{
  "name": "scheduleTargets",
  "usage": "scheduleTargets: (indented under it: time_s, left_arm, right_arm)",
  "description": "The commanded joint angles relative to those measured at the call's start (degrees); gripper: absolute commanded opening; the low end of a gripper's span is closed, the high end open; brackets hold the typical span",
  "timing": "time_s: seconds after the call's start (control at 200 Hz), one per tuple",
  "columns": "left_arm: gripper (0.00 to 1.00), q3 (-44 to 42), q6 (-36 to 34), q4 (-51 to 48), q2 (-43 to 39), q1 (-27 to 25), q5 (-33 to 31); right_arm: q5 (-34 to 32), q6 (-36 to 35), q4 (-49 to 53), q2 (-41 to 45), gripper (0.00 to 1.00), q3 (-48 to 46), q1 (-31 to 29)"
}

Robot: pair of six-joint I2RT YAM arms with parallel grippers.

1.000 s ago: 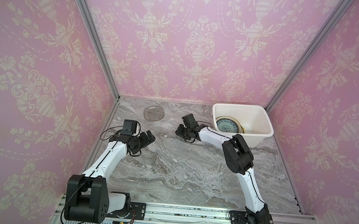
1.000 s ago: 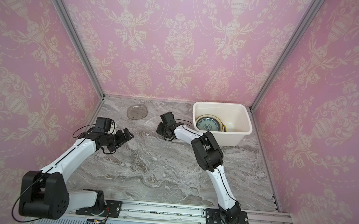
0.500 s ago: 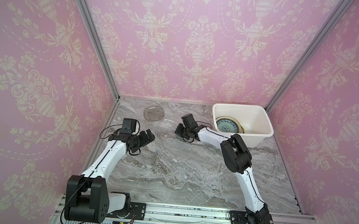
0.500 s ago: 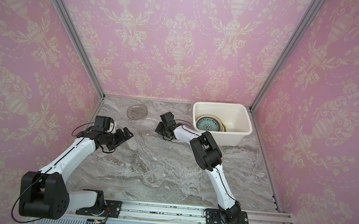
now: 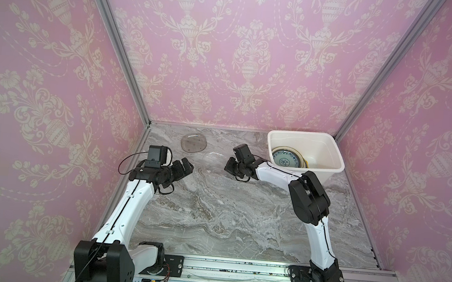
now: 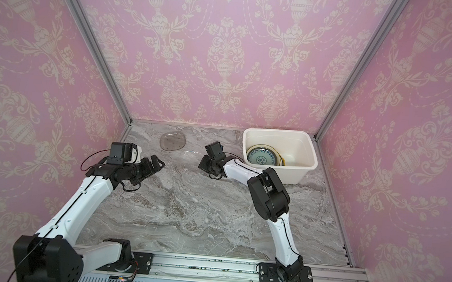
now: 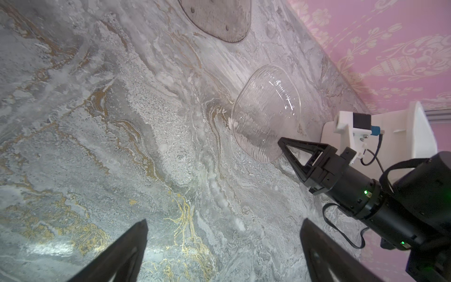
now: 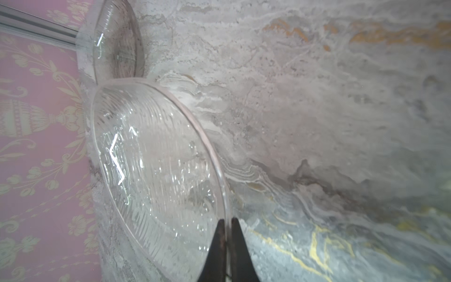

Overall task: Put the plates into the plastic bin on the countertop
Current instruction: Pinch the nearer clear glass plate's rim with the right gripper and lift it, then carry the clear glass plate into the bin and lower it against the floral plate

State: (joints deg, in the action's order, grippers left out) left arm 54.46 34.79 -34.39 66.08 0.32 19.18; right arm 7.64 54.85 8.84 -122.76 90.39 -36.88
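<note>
My right claw [image 8: 226,221] pinches the rim of the clear glass plate [image 8: 156,171]. It's a thin, likely slippery grip, and I lift, still below the white bin [image 5: 325,170] rim. Left claw [image 5: 187,166] is spread.

**Four cameras, two heights**

Both top views look steeply down from high at the front, over the mounting rail [image 5: 236,266], taking in the whole worktop [image 5: 213,207] and the pink walls [image 5: 255,52]. Each wrist camera rides close above the marble, looking along its own fingers [image 7: 127,251]; both share the clear glass plate [image 8: 156,175], seen from opposite sides.
</note>
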Motion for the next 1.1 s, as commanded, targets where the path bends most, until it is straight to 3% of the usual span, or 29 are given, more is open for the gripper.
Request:
scheduleTargets:
  time_s: [0.0,0.31,0.48,0.62,0.881,1.091]
  left_arm:
    - [0.99,1.6,0.9,-2.2,-2.1,0.6,-0.3]
    - [0.99,1.8,4.6,-1.6,-8.1,0.6,0.2]
    - [0.99,5.3,4.1,-1.8,-9.7,-1.1,2.8]
    - [0.99,10.5,0.6,-2.7,-8.9,-8.1,0.3]
    - [0.99,21.9,-6.5,-6.8,0.4,-24.2,-7.3]
    - [0.99,27.8,-7.4,-5.8,8.1,-32.6,-12.3]
  right_arm:
    - [0.0,-2.6,1.5,6.5,0.00,-2.3,-1.4]
    - [-1.9,-12.6,13.2,17.3,0.00,0.0,-1.8]
    - [-3.4,-14.8,17.6,23.5,0.00,0.4,0.8]
    - [-1.9,-14.8,19.5,29.0,0.00,-1.7,5.8]
    - [2.8,-13.9,20.0,38.4,0.00,-8.4,18.8]
    - [4.2,-8.4,18.3,44.2,0.00,-15.9,28.3]
